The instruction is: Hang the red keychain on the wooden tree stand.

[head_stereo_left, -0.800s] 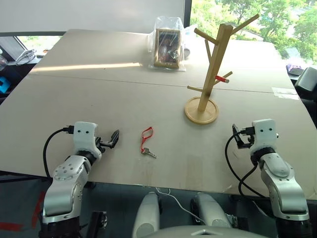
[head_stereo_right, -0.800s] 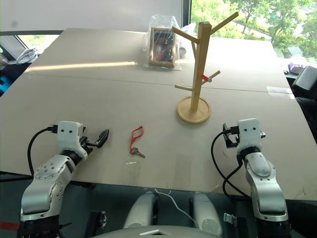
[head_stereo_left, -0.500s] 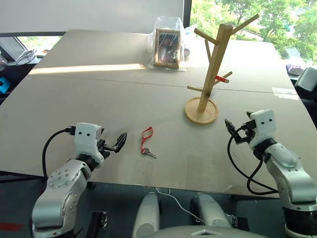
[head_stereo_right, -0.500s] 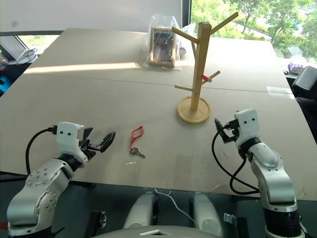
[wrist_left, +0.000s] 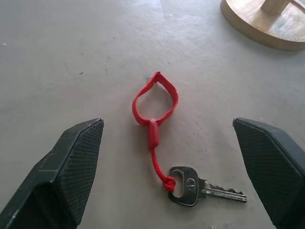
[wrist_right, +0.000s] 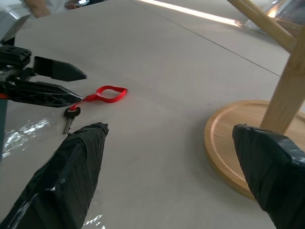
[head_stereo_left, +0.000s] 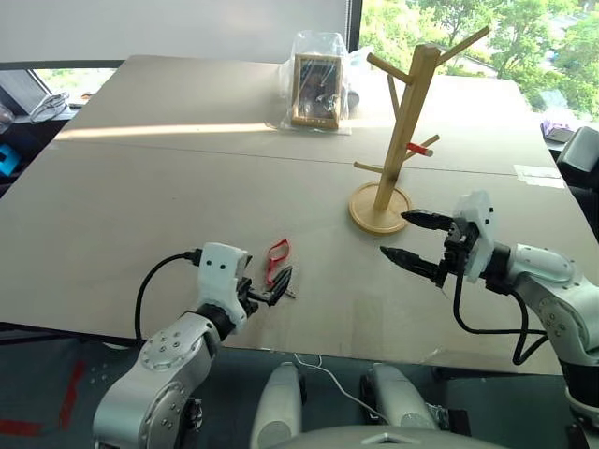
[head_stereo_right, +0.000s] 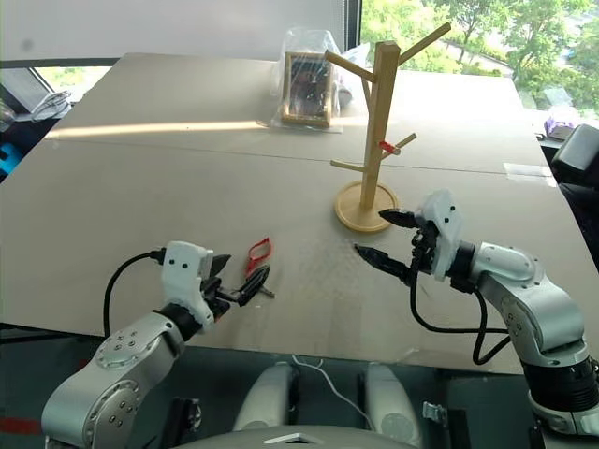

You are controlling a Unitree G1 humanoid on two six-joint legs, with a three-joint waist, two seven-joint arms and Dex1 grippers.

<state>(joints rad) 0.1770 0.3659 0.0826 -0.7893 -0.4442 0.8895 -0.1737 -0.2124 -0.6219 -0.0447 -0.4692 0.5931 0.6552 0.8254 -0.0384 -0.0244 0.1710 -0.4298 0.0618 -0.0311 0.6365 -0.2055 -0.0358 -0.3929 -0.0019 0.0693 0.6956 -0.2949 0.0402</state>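
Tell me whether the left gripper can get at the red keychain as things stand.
Probably yes. The left gripper is open just short of the red keychain, which lies flat on the table with nothing between them.

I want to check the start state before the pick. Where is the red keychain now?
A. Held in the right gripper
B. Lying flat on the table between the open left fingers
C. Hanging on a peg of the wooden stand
B: the red keychain lies flat on the table, and the left gripper is open around it without touching.
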